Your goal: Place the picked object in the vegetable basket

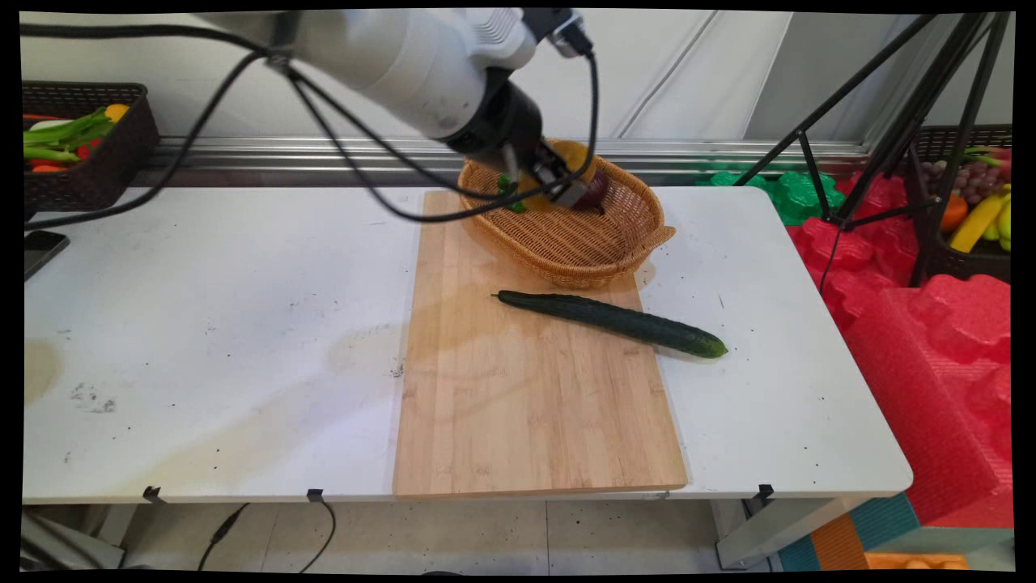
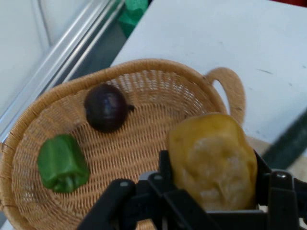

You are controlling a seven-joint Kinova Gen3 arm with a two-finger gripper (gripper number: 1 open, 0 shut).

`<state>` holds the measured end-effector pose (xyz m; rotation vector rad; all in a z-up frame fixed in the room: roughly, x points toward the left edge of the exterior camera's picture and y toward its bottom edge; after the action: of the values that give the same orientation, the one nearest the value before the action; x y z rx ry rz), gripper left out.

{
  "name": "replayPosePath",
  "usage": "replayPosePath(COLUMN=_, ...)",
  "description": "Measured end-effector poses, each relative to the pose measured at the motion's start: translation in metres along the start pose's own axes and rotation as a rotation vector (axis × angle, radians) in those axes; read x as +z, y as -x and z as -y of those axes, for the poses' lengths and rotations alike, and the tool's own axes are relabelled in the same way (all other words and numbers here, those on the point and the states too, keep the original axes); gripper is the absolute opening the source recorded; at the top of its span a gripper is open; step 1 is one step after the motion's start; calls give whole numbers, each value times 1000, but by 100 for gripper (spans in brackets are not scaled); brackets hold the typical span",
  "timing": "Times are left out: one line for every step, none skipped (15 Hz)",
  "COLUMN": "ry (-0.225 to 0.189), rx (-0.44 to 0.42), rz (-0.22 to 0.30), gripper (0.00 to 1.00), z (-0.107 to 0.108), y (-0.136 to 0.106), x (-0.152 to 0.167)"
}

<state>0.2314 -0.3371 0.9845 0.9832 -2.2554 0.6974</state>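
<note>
Gripper pinches a yellow potato between its 2 fingers, over the basket at the far end of the board. Inside the basket lie a green pepper and a dark purple onion, apart from each other. Black cables hang across the basket's left side. Near the basket's front, a cucumber lies slantwise, its thin end on the board, its thick end on the table to the right.
</note>
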Motion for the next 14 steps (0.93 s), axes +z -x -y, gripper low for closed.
replayPosePath(ry=-9, rx=-14, rz=1, gripper=0, z=3, y=-4, x=9)
replayPosePath(ry=-18, rx=-28, rz=5, gripper=0, z=6, y=-8, x=21)
replayPosePath(ry=-25, rx=-40, rz=10, gripper=0, z=9, y=-12, x=31)
replayPosePath(ry=-33, rx=-50, rz=17, gripper=0, z=11, y=-15, x=44)
replayPosePath(ry=-39, rx=-60, rz=26, gripper=0, z=14, y=-17, x=57)
replayPosePath(ry=-43, rx=-67, rz=36, gripper=0, z=16, y=-19, x=71)
replayPosePath(ry=-45, rx=-70, rz=42, gripper=0, z=17, y=-21, x=81)
replayPosePath(ry=-46, rx=-73, rz=48, gripper=0, z=18, y=-22, x=91)
replayPosePath(ry=-46, rx=-75, rz=56, gripper=0, z=20, y=-23, x=105)
replayPosePath(ry=-46, rx=-75, rz=62, gripper=0, z=21, y=-24, x=117)
replayPosePath(ry=-46, rx=-76, rz=68, gripper=0, z=22, y=-25, x=129)
replayPosePath(ry=-45, rx=-76, rz=75, gripper=0, z=23, y=-26, x=143)
replayPosePath(ry=-44, rx=-77, rz=82, gripper=0, z=24, y=-26, x=156)
replayPosePath(ry=-43, rx=-77, rz=89, gripper=0, z=25, y=-26, x=166)
